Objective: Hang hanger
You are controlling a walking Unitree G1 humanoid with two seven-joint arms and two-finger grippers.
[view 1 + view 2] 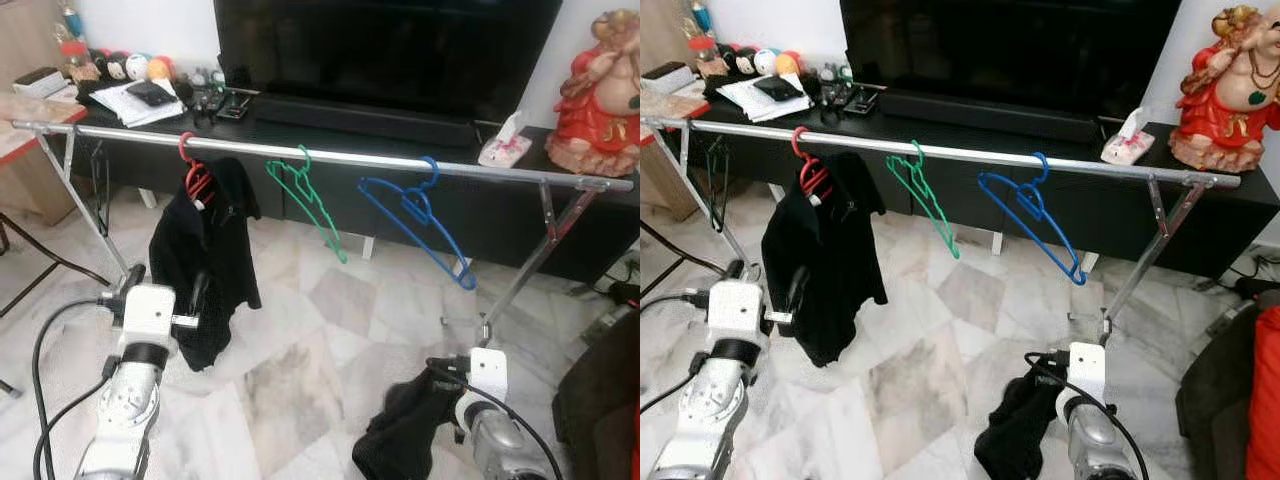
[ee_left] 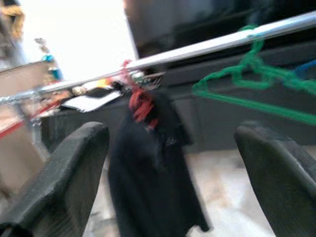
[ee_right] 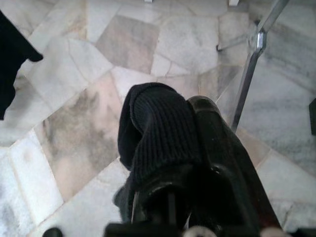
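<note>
Rail (image 1: 330, 157): red hanger (image 1: 196, 180) with black garment (image 1: 205, 260) at left; green hanger (image 1: 305, 200) and blue hanger (image 1: 420, 215) bare. Left pincer (image 2: 168, 173): spread wide, empty, facing the red hanger. Right pincer (image 3: 197, 148): clamped on dark knit cloth (image 3: 158, 133), low near right. You should carry that cloth up to a bare hanger, keeping it clear of the rail's leg.

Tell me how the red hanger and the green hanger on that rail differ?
The red hanger carries a black garment; the green hanger hangs bare. The red one sits nearer the robot's left end of the metal rail, the green one nearer the middle. Both are hooked over the same rail.
</note>
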